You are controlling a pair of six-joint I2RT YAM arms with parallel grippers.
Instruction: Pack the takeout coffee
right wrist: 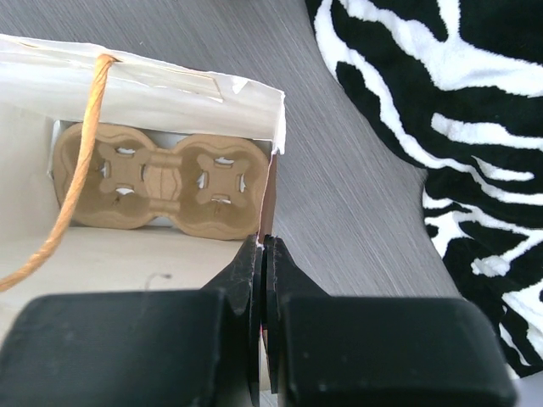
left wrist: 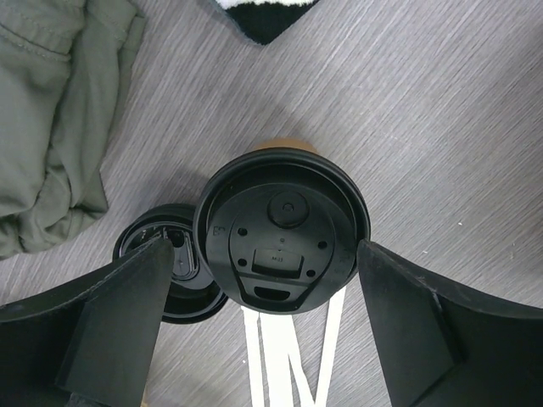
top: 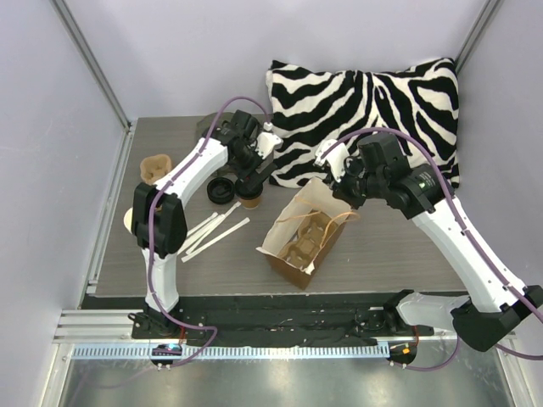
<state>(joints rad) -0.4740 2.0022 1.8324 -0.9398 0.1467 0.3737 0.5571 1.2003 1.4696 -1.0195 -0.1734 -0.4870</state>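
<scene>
The takeout coffee cup (top: 251, 202) stands on the table left of the bag, tan-brown with a black lid on it (left wrist: 280, 229). My left gripper (top: 249, 183) is right above it, open, with one finger (left wrist: 127, 314) on each side of the lid and not touching it. My right gripper (right wrist: 265, 248) is shut on the upper edge of the open paper bag (top: 284, 254). The tan two-hole cup carrier (right wrist: 157, 178) lies in the bottom of the bag and also shows in the top view (top: 307, 240).
A loose black lid (left wrist: 165, 271) lies just left of the cup. White paper strips (top: 212, 233) lie in front of it. A green cloth (left wrist: 51, 110) is behind the cup and the loose lid. A zebra pillow (top: 373, 110) sits behind. Two tan cup-like objects (top: 154, 167) are at the table's left side.
</scene>
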